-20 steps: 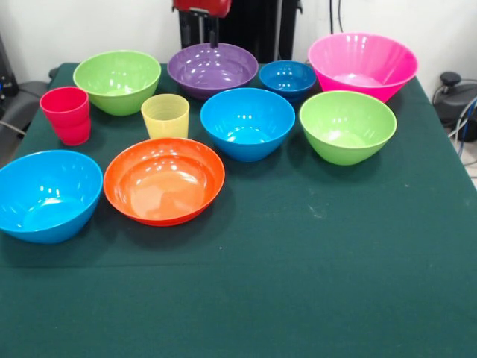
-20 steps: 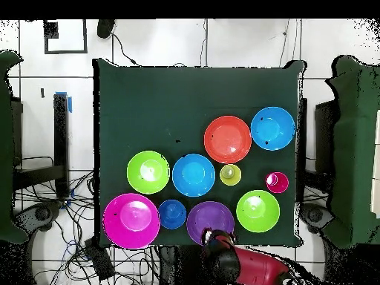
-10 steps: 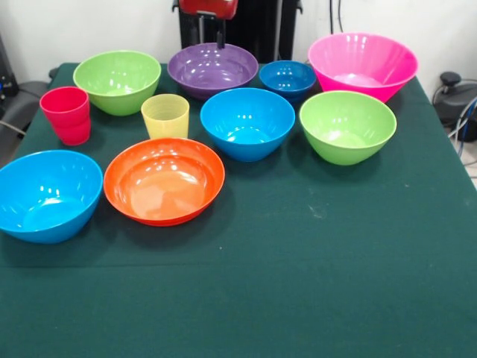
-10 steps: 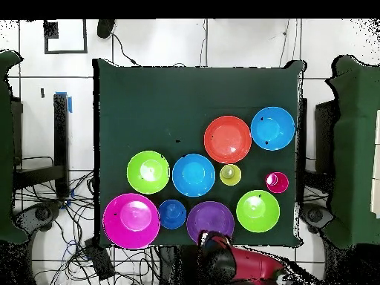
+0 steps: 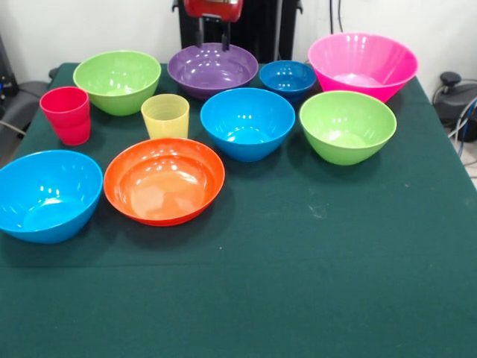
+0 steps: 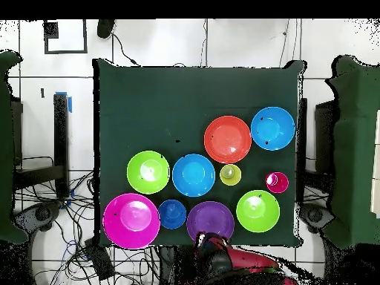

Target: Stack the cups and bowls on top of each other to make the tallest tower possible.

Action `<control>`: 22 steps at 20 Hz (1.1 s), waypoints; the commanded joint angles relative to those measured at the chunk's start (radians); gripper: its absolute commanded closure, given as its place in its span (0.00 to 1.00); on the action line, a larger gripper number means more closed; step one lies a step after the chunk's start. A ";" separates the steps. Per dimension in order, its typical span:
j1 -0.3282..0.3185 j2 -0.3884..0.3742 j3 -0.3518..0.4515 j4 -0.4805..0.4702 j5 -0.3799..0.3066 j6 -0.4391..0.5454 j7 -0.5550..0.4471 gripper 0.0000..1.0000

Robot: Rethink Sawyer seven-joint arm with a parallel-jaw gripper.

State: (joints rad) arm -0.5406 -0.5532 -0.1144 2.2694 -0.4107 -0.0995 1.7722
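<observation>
My gripper (image 5: 212, 37) hangs open and empty at the table's far edge, just behind the purple bowl (image 5: 212, 68); overhead the gripper (image 6: 208, 249) sits below the purple bowl (image 6: 210, 221). Along the back stand a lime green bowl (image 5: 117, 80), the small dark blue bowl (image 5: 288, 78) and the big pink bowl (image 5: 362, 66). The red cup (image 5: 67, 114) and yellow cup (image 5: 165, 115) stand upright at the left. A light blue bowl (image 5: 247, 123), a second lime green bowl (image 5: 346, 125), the orange bowl (image 5: 164, 180) and another light blue bowl (image 5: 46, 194) lie nearer. Each stands alone; no tower shows.
The green tablecloth (image 5: 313, 283) stretches bare across the near half of the front view. Cables lie on the floor (image 6: 82, 245) beside the table's base side. Dark chairs or stands (image 6: 356, 148) flank the table.
The gripper has shifted slightly right in the front view, and both fingers now show. Overhead, the arm has drawn back toward the base. No bowl or cup has moved.
</observation>
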 commanded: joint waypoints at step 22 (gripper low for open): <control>0.028 0.149 0.017 -0.138 0.026 -0.122 0.153 0.00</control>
State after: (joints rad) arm -0.5422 -0.4541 -0.1423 2.2678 -0.4099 -0.1343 1.7738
